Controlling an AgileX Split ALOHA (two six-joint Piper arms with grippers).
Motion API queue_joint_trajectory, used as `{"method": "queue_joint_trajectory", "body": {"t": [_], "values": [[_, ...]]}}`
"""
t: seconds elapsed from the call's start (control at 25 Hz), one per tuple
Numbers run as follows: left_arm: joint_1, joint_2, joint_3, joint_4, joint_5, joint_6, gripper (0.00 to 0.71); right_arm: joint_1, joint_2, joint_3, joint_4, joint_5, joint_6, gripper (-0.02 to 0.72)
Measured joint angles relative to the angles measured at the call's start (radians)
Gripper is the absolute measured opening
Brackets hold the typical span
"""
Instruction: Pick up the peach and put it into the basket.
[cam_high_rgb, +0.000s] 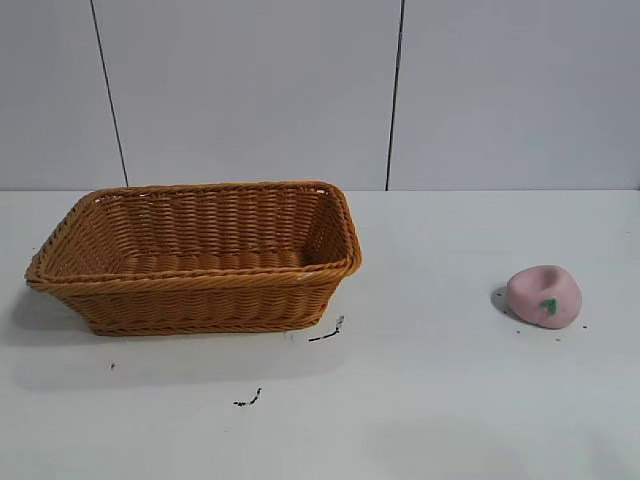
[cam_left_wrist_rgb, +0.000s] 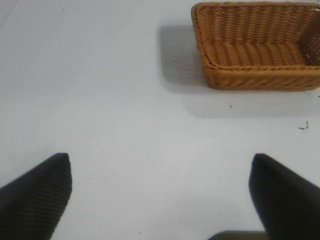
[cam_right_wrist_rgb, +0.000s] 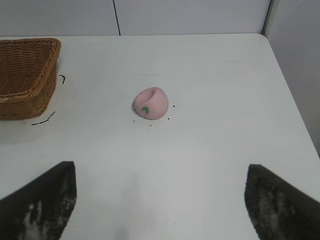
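- White table (cam_high_rgb: 450, 400) and pale wall panels frame the scene; neither arm shows from outside.
- Right gripper (cam_right_wrist_rgb: 160, 210) hangs spread wide, holding nothing, with the peach (cam_right_wrist_rgb: 150, 103) on the table ahead of its fingertips, well apart.
- Left gripper (cam_left_wrist_rgb: 160, 195), equally splayed and empty, faces the basket (cam_left_wrist_rgb: 260, 82) farther off.
- Peach looks soft, light and dented; a gentle pinch across its rounded flanks seems the safest hold.

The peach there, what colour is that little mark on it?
Green, a small leaf shape on the pale pink peach; the exterior view shows it best.
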Motion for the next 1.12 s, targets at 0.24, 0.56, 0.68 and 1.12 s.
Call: {"method": "queue_joint_trajectory", "body": {"t": [0.24, 0.56, 0.68, 1.12], "values": [[0.0, 0.0, 0.0, 0.0, 0.0, 0.0, 0.693, 0.0, 0.0, 0.0, 0.0, 0.0, 0.0, 0.634], [0.0, 0.0, 0.0, 0.0, 0.0, 0.0, 0.693, 0.0, 0.0, 0.0, 0.0, 0.0, 0.0, 0.634], [0.0, 0.0, 0.0, 0.0, 0.0, 0.0, 0.693, 0.0, 0.019, 0.0, 0.0, 0.0, 0.0, 0.634], [0.0, 0.0, 0.0, 0.0, 0.0, 0.0, 0.693, 0.0, 0.703, -0.279, 0.0, 0.001, 0.0, 0.634]]}}
